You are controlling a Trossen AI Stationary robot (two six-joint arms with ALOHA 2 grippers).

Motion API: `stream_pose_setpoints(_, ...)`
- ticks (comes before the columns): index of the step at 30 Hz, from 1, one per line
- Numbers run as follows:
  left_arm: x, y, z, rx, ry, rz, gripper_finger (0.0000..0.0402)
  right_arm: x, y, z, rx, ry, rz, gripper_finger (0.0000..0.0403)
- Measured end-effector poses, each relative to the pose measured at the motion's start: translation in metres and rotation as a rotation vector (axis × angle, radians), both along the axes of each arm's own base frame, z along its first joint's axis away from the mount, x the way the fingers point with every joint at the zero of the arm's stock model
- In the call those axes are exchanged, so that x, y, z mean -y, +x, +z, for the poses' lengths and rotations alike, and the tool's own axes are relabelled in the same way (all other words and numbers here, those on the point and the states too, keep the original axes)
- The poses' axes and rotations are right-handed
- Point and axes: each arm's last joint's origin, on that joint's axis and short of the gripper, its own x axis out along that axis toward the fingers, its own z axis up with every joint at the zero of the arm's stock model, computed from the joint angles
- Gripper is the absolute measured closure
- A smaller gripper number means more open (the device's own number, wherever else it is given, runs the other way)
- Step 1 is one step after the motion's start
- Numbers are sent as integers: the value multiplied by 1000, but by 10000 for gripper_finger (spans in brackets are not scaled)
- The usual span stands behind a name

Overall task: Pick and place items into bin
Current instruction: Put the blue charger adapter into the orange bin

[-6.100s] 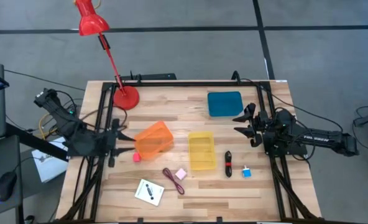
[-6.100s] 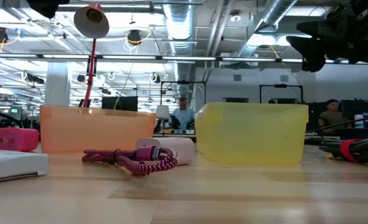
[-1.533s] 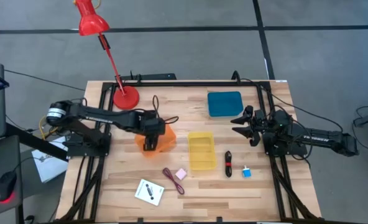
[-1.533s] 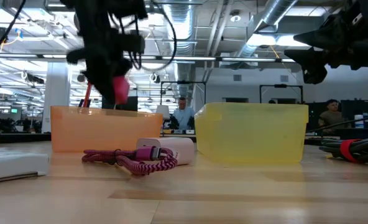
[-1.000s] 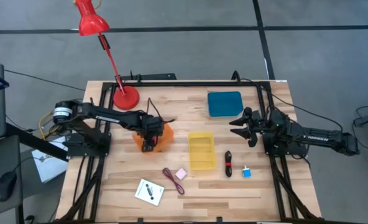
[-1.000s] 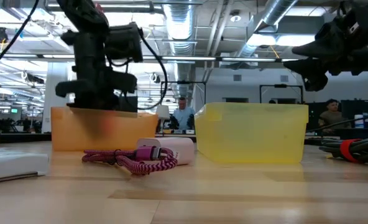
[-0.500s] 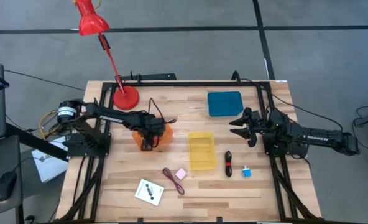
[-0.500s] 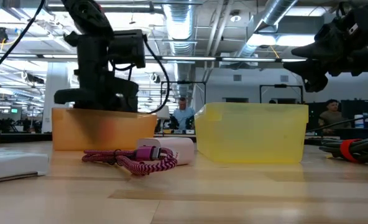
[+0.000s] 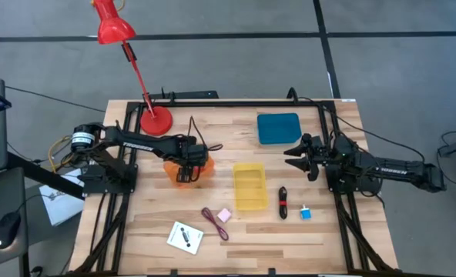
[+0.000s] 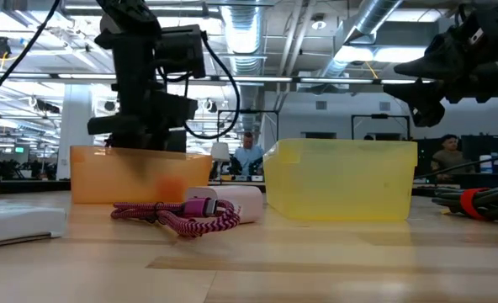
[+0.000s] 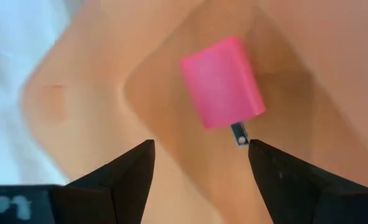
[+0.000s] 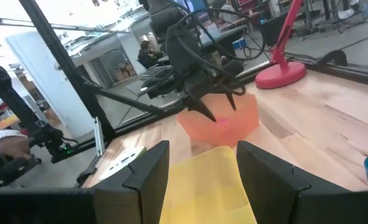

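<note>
My left gripper (image 9: 186, 174) (image 10: 140, 139) hangs open over the orange bin (image 9: 201, 166) (image 10: 140, 175). In the left wrist view its fingers stand apart above the pink cube (image 11: 221, 82), which lies on the bin's floor, free of them, with a small metal prong at one end. My right gripper (image 9: 296, 158) (image 12: 199, 168) waits open in the air above the table's right side. The pale pink block (image 9: 223, 215), maroon cord (image 9: 213, 223), white card (image 9: 185, 237), black cable bundle with a red strap and blue-and-white cube (image 9: 306, 213) lie on the table.
A yellow bin (image 9: 249, 185) stands to the right of the orange one. A blue bin stands at the back right, and a red lamp's base (image 9: 155, 121) stands at the far left. People show in the room behind the table.
My left gripper has stayed over the orange bin, sinking a good deal and shifting slightly toward the table's right. The pink cube now lies on the bin's floor.
</note>
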Motion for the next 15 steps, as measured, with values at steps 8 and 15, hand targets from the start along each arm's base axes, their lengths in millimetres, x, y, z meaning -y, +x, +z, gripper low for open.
stream_pose_setpoints(8,3,21,54,22,29,-37,144,4,-1,9,82,-4,-116,221)
stream_pose_setpoints(15,3,32,128,155,33,10,145,1,-2,53,208,-184,-81,222)
